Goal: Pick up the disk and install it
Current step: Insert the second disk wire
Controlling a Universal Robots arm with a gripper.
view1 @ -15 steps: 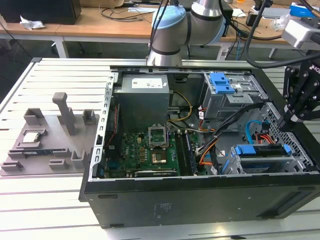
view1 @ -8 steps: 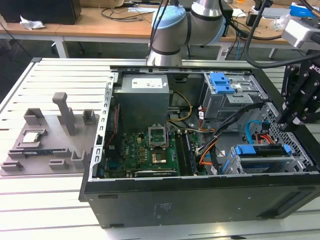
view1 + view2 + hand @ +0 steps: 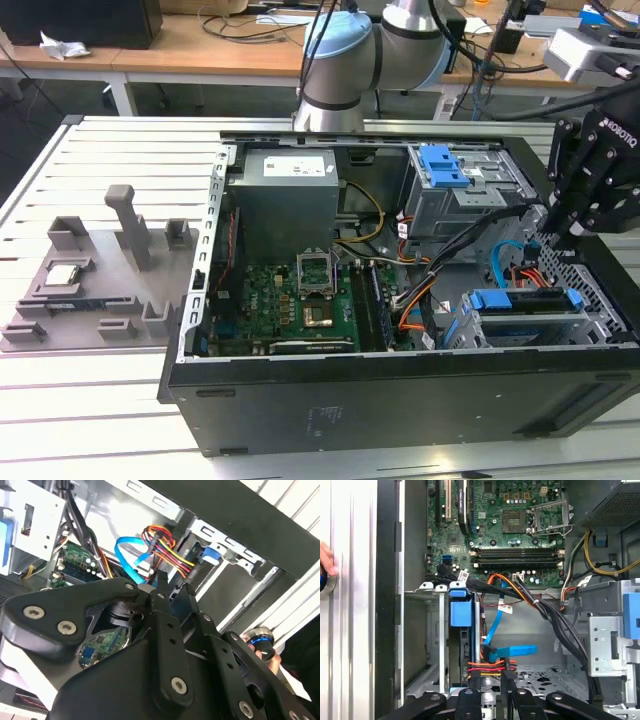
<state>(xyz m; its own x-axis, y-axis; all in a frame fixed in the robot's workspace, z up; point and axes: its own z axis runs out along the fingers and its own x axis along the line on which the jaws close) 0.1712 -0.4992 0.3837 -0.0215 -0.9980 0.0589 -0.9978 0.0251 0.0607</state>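
Now | gripper jaws partly open, gripping nothing | poised by disk seated in case bay

Exterior view stood off above my open computer case, looking down, first wrist view looked straight down close over the motherboard, second wrist view peered slantwise past my linkage, both sharing the cables.

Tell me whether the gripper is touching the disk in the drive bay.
No. In the first wrist view the gripper sits close by the end of the disk, but the exterior view shows a gap between them.
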